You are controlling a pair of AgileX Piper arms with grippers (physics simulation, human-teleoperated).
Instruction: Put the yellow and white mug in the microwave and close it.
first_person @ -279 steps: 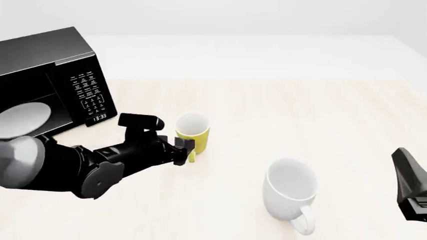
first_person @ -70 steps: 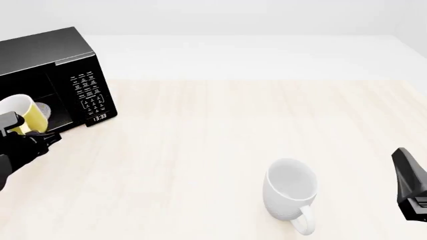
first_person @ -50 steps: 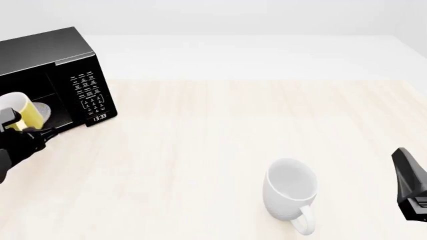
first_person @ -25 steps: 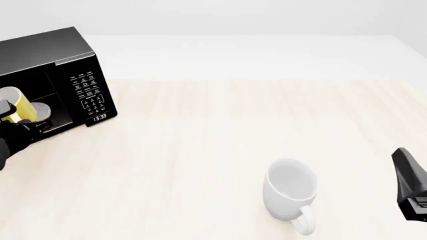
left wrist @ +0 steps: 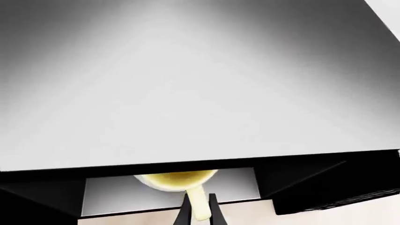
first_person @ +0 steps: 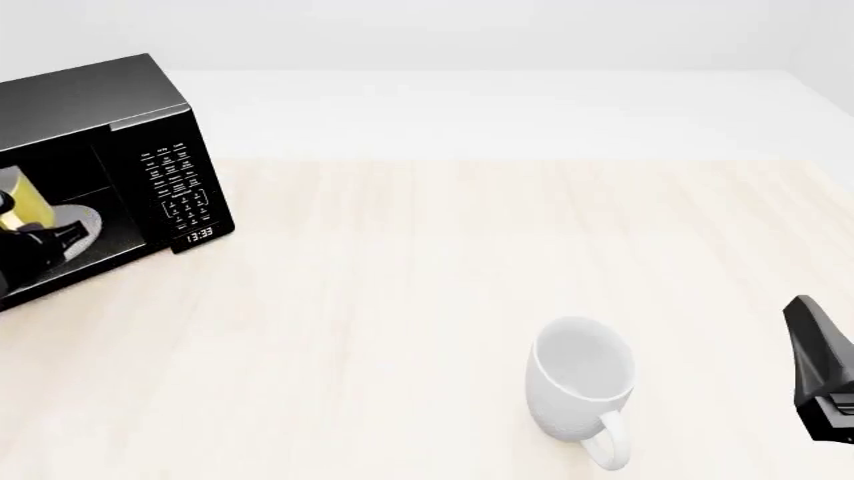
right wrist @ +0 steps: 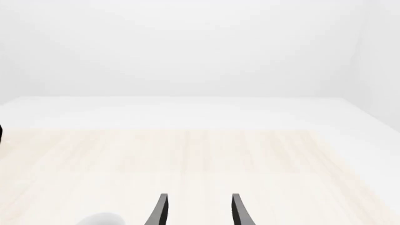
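The yellow and white mug [first_person: 22, 193] hangs inside the open front of the black microwave [first_person: 127, 120], just above the white turntable plate [first_person: 83, 226]. My left gripper [first_person: 32, 238] reaches in from the left edge, most of its arm out of frame. In the left wrist view the left gripper [left wrist: 198, 213] is shut on the mug's yellow handle, with the mug [left wrist: 172, 180] right ahead of the fingers. At the right edge my right gripper [first_person: 821, 370] rests low; in its wrist view the right gripper [right wrist: 200, 210] is open with nothing between its fingers.
A larger all-white mug [first_person: 577, 385] stands upright on the pale wooden table [first_person: 467, 250] at the front right, handle toward the near edge. The microwave's keypad panel [first_person: 174, 190] faces forward. Its door is out of view.
My left gripper has carried the yellow and white mug from the table's middle to the left and up into the microwave's opening. The right arm and white mug have not moved.
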